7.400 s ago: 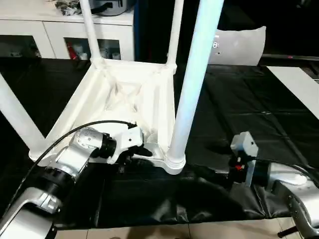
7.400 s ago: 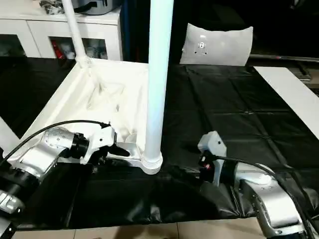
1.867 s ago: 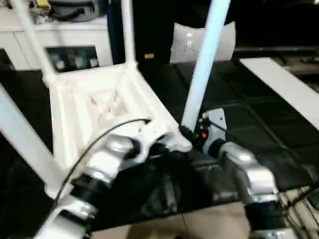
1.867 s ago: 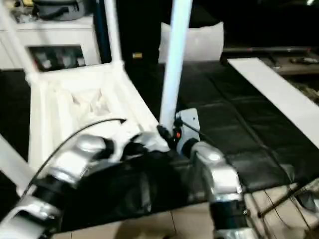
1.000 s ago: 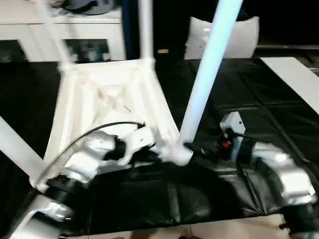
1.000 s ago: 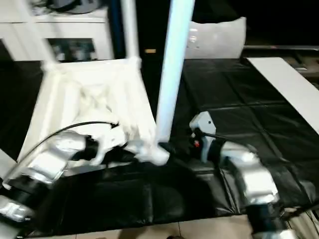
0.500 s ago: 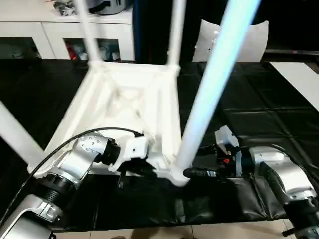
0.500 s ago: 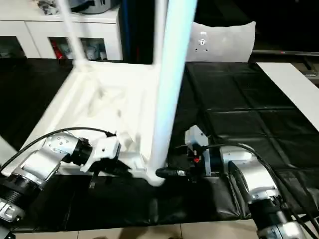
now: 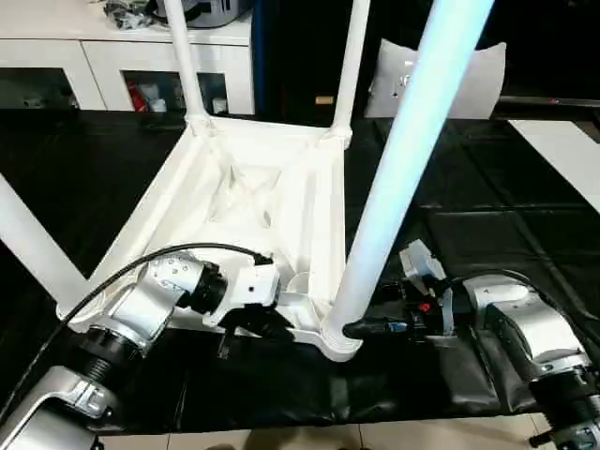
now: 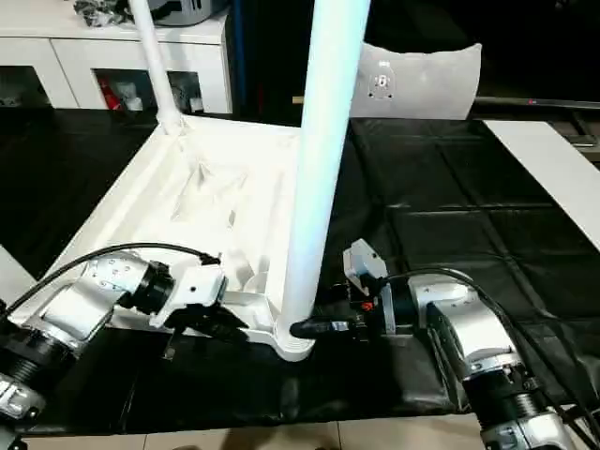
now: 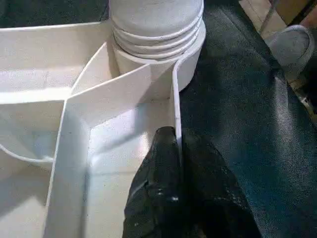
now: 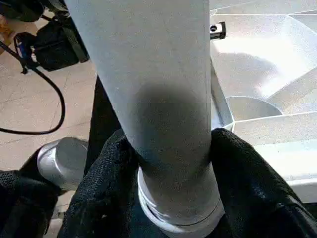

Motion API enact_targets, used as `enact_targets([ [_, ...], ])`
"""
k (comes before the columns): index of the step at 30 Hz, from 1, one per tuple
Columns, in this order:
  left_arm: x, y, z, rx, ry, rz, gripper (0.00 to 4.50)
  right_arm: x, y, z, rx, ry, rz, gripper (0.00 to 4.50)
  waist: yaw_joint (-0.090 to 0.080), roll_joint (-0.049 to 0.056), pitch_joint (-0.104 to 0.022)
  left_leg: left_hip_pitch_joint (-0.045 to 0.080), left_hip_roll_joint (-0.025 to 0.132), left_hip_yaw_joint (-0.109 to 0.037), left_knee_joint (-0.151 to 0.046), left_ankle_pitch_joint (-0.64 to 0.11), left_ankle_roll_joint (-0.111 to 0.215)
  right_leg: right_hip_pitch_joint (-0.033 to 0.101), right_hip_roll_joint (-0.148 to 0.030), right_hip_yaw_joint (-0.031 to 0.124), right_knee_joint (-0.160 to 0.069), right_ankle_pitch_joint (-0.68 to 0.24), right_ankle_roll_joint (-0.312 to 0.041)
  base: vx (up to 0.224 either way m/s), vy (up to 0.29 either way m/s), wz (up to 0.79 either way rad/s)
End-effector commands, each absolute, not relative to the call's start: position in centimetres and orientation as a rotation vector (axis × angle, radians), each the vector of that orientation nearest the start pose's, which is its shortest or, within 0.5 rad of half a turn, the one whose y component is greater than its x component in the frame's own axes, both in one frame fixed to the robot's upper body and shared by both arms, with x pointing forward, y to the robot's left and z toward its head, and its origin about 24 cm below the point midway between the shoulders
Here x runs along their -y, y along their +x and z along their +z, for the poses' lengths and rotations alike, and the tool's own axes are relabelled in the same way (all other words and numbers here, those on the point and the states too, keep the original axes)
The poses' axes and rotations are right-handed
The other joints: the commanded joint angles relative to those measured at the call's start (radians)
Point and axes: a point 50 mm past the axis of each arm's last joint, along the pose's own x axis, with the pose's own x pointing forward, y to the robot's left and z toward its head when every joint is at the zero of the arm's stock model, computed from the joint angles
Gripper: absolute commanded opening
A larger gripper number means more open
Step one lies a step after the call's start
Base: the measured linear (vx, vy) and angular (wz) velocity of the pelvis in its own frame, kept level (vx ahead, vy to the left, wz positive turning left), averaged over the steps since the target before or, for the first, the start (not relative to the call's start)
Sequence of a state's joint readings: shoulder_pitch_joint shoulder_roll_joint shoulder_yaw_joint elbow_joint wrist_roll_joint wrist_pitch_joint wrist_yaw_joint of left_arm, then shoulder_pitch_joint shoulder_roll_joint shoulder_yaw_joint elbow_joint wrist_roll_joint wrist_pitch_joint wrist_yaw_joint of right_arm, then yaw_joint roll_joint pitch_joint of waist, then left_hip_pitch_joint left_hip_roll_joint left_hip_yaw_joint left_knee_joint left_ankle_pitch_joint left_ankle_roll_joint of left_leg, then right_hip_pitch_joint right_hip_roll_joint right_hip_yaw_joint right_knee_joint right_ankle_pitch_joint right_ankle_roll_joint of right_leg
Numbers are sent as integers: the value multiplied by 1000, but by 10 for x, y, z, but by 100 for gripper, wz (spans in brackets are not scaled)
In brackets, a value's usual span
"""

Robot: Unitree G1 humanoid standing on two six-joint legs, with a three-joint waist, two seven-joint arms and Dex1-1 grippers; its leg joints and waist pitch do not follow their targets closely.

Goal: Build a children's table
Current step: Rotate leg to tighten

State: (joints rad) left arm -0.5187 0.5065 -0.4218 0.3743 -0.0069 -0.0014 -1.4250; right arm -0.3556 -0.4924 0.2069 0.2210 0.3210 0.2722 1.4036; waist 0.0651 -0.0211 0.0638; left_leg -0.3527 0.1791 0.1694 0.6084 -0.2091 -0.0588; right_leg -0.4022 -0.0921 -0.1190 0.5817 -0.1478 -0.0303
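Four legs stood up from the upturned children's table (image 9: 251, 202) on the black mat (image 9: 487, 187), the nearest leg (image 9: 394, 178) seated in the corner socket (image 10: 286, 342) just between the two claws. The left gripper (image 11: 171, 163) was pressed together on the thin rim wall of the top (image 11: 174, 106), one finger on each face, with the socket just ahead of its tips. The right gripper (image 12: 168, 148) straddled the base of that leg, a black finger (image 12: 106, 173) lying against each side; whether it had truly clamped could not be told. The step in hand looked like turning the table on the mat. The next move likely called for a firm hold on the rim and the leg while the table was turned.
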Motion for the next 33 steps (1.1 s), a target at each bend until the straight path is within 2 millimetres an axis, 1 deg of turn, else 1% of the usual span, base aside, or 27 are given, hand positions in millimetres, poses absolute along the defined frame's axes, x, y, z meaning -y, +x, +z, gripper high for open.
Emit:
enact_targets([
  [1,-126,276,62,-421,627,-1777,0,155,270,69,-355,-51,1543,196,-2,-3,-76,3,59,-11,-75,-146,54,59,-70,64,-58,-302,-194,0,0,0],
  [4,-125,279,63,-420,581,-1732,0,151,269,70,-345,-11,1535,196,-2,-3,-75,2,59,-11,-75,-151,50,60,-71,64,-59,-322,-188,0,0,0],
  [5,-125,281,64,-426,565,-1700,0,150,268,71,-333,17,1519,196,-2,1,-74,3,60,-12,-76,-157,46,59,-71,64,-61,-335,-187,0,0,0],
  [8,-122,289,65,-434,535,-1580,0,144,266,70,-335,71,1464,196,-2,-2,-71,6,58,-13,-77,-172,37,56,-70,63,-66,-366,-176,0,0,0],
  [10,-116,295,66,-424,482,-1486,0,135,266,66,-331,65,1378,196,-4,-3,-69,8,56,-13,-77,-193,27,54,-71,62,-75,-422,-153,0,0,0],
  [11,-112,297,67,-421,461,-1457,0,131,266,63,-332,48,1334,196,-10,-4,-65,8,52,-15,-77,-220,16,53,-71,57,-83,-497,-124,0,0,0],
  [12,-108,298,67,-424,442,-1425,0,126,268,59,-345,47,1277,196,-12,-5,-65,5,49,-17,-77,-224,13,54,-71,53,-87,-527,-108,0,0,0],
  [13,-106,298,67,-424,434,-1409,0,124,268,58,-347,49,1253,196,-19,-6,-63,6,47,-19,-77,-242,7,52,-71,48,-96,-582,-79,0,0,0],
  [14,-104,299,67,-424,422,-1386,0,121,269,57,-351,54,1221,196,-21,17,-61,7,46,-23,-77,-258,-1,52,-72,45,-97,-599,-73,0,0,0],
  [15,-95,301,67,-430,392,-1322,0,113,273,54,-355,80,1120,195,-44,7,-61,6,42,-27,-74,-296,-11,54,-69,31,-112,-640,-40,0,0,0],
  [16,-95,301,67,-430,392,-1322,0,113,273,54,-355,80,1120,195,-44,7,-61,6,42,-27,-74,-296,-11,54,-69,31,-112,-640,-40,0,0,0],
  [17,-85,304,67,-424,361,-1262,0,106,278,52,-351,98,1025,195,-54,4,-61,-2,38,-30,-71,-305,-10,57,-70,21,-120,-666,-19,0,0,0],
  [18,-76,306,69,-419,322,-1212,0,100,283,52,-352,112,928,195,-68,9,-58,6,36,-29,-67,-325,-13,47,-67,14,-131,-690,-7,0,0,0],
  [19,-68,308,71,-408,294,-1171,0,96,287,52,-348,123,856,194,-80,12,-62,10,31,-30,-60,-338,-12,49,-67,2,-143,-699,4,0,0,0],
  [20,-61,310,72,-395,278,-1134,0,92,290,52,-342,133,810,194,-84,15,-64,10,33,-34,-60,-336,-10,52,-70,-1,-140,-680,-1,0,0,0],
  [21,-54,311,73,-381,269,-1099,0,89,295,54,-328,135,753,194,-101,18,-64,-3,43,-40,-69,-353,-1,66,-67,-13,-137,-638,-2,0,0,0],
  [22,-54,311,73,-380,268,-1096,0,88,295,54,-327,135,747,194,-107,32,-66,4,55,-45,-74,-397,1,68,-70,-22,-140,-603,-3,0,0,0],
  [23,-47,314,74,-366,262,-1058,0,85,300,55,-316,136,685,194,-117,33,-66,11,59,-48,-78,-424,6,66,-72,-20,-140,-554,-19,0,0,0],
  [24,-43,316,75,-354,260,-1027,0,83,303,56,-314,136,634,194,-120,39,-64,12,59,-49,-80,-438,5,65,-72,-21,-139,-541,-27,0,0,0],
  [25,-40,317,75,-345,262,-1013,0,83,305,56,-313,112,612,194,-127,30,-65,14,47,-45,-73,-439,7,64,-74,-25,-144,-562,-25,0,0,0],
  [26,-38,318,76,-333,268,-999,0,82,306,56,-303,92,602,194,-127,30,-65,14,47,-45,-73,-439,7,64,-74,-25,-144,-562,-25,0,0,0],
  [27,-37,318,77,-328,280,-993,0,83,305,56,-294,79,612,194,-127,28,-65,10,41,-41,-70,-406,15,64,-79,-22,-147,-571,-19,0,0,0],
  [28,-36,319,77,-326,289,-984,0,83,305,56,-290,73,615,194,-124,31,-66,6,41,-40,-70,-375,24,67,-82,-17,-144,-564,-20,0,0,0],
  [29,-36,318,76,-329,303,-986,0,84,304,57,-278,79,617,194,-120,30,-70,1,42,-39,-72,-336,33,69,-82,-10,-138,-528,-33,0,0,0],
  [30,-38,318,75,-334,317,-989,0,87,304,59,-256,98,611,249,-117,30,-71,0,44,-38,-74,-317,38,69,-82,-6,-134,-504,-42,0,0,0],
  [31,-38,318,75,-334,318,-989,0,88,304,59,-255,100,612,249,-111,33,-73,-1,48,-37,-76,-284,44,69,-81,1,-125,-449,-67,0,0,0],
  [33,-42,318,74,-331,334,-988,0,92,303,61,-240,113,618,276,-106,30,-76,-6,51,-35,-77,-247,54,70,-78,9,-112,-381,-99,0,0,0],
])
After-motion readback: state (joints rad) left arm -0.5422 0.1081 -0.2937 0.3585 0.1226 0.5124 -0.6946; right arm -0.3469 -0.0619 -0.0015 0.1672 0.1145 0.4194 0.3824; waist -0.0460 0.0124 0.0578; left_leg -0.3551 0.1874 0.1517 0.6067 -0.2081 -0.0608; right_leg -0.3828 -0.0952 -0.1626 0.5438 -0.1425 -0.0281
